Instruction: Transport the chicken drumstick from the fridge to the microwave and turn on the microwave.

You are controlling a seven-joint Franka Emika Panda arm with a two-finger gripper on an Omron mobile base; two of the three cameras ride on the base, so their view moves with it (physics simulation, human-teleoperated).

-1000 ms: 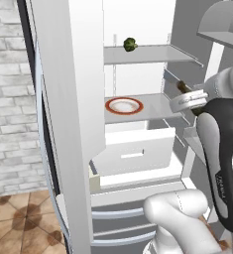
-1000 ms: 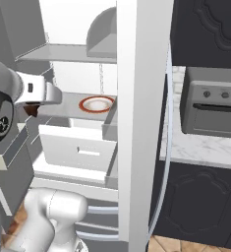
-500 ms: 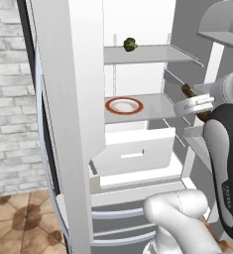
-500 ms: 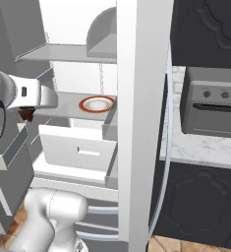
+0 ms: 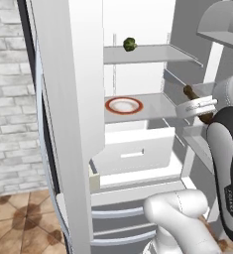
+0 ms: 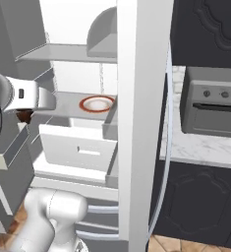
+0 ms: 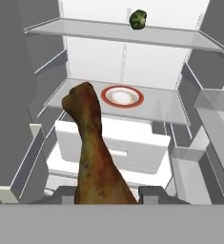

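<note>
Gripper [image 7: 106, 193] jaws pinch the chicken drumstick [image 7: 95, 152] at its thick end, bone tip jutting ahead of the jaws; likely light, stiff, greasy-slick, best held there.

Golden-brown chicken drumstick [image 7: 95, 157], outside open fridge [image 7: 132, 57]

Arm raised in front of the open fridge [image 5: 138, 149], hand level with its middle shelf, just outside the shelves. Gripper [image 7: 105, 193] closed on the chicken drumstick [image 7: 94, 152], thin bone end pointing toward fridge interior.
</note>
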